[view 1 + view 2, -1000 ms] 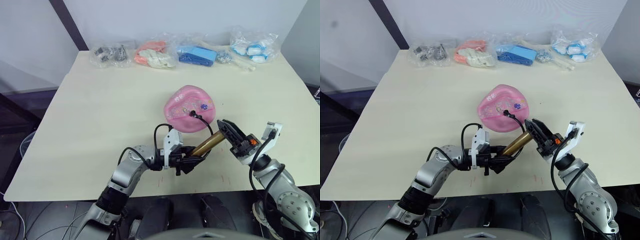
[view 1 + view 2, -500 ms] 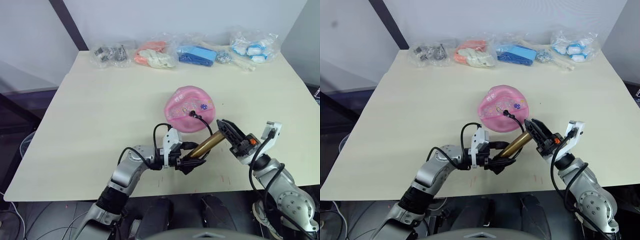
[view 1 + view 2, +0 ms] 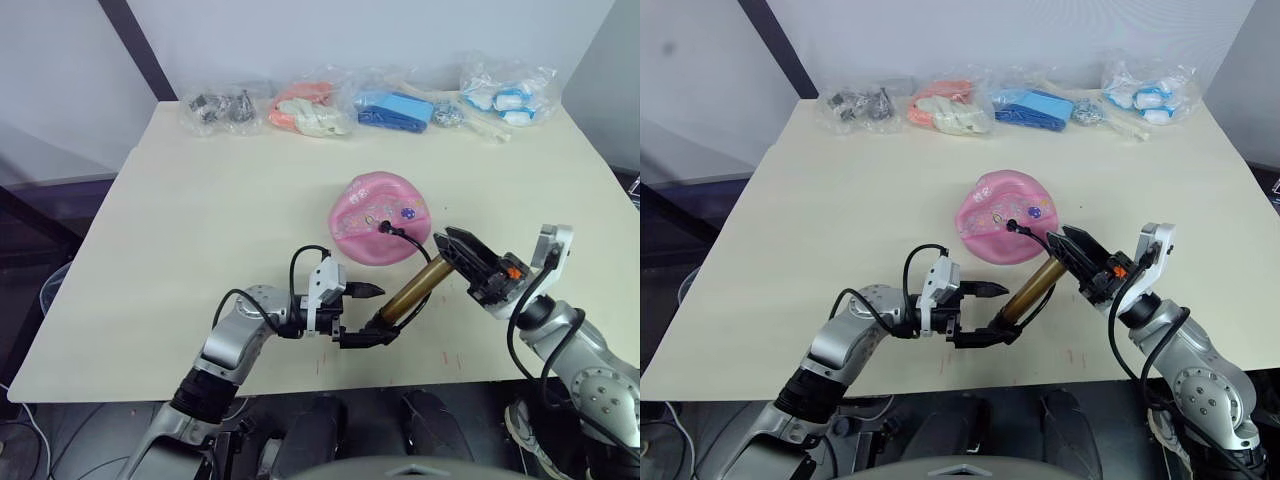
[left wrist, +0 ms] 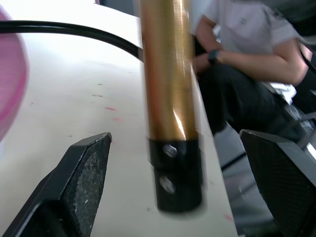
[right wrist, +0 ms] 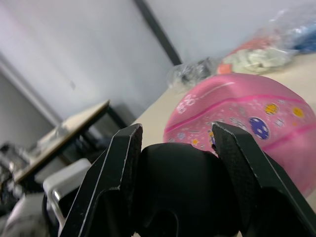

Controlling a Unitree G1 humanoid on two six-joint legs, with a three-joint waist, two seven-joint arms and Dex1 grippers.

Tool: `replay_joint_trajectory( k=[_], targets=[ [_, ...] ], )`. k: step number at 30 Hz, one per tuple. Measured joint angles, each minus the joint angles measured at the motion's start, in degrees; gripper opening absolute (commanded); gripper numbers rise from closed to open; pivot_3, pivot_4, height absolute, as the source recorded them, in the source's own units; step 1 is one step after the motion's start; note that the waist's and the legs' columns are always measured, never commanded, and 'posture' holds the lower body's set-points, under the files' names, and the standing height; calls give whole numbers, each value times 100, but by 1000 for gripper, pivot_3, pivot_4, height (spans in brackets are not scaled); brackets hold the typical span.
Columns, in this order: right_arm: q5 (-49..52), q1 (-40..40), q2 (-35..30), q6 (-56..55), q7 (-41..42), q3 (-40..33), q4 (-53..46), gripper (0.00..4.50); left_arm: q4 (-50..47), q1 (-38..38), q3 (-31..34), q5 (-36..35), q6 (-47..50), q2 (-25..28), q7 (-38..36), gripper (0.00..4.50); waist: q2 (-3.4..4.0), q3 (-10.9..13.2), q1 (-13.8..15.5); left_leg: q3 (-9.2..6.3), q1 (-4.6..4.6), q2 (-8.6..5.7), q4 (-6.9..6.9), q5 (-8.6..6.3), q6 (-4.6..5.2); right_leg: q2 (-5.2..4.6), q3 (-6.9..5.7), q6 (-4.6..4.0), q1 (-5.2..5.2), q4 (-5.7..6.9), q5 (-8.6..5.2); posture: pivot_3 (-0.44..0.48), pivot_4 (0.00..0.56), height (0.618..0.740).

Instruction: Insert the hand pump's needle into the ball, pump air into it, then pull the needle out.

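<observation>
Ball (image 3: pixel 379 219) right of centre on the table (image 3: pixel 180 230). Hand pump (image 3: pixel 412 291) just nearer, slanting from near-left to far-right, hose (image 3: pixel 410 243) running to the ball's top. Left gripper (image 3: pixel 362 315) around the pump's near end, right gripper (image 3: pixel 463 262) at its far end. Bags (image 3: pixel 380 105) in a row along the far edge.

One ball (image 3: pixel 380 230), one hand pump (image 3: pixel 412 293), five clear bags (image 3: pixel 219 108) on one table (image 3: pixel 190 240).
</observation>
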Motion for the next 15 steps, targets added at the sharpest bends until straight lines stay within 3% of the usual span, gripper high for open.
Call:
replay_joint_trajectory(
  k=[7,15],
  targets=[
    [-506,-594,-766,-13,712,25,0,1740,789,-472,-266,496,-259,-126,-78,4413,-2,1,6,-11,-7,0,0,0,0,0,-14,0,2,-6,0,0,150,740],
    [-636,-950,-884,-19,1102,89,-180,1740,1455,-931,-394,775,-483,-754,23,4413,-4,2,5,-15,-13,-1,2,1,-1,-4,-21,-1,-1,-6,0,0,150,740]
  ],
)
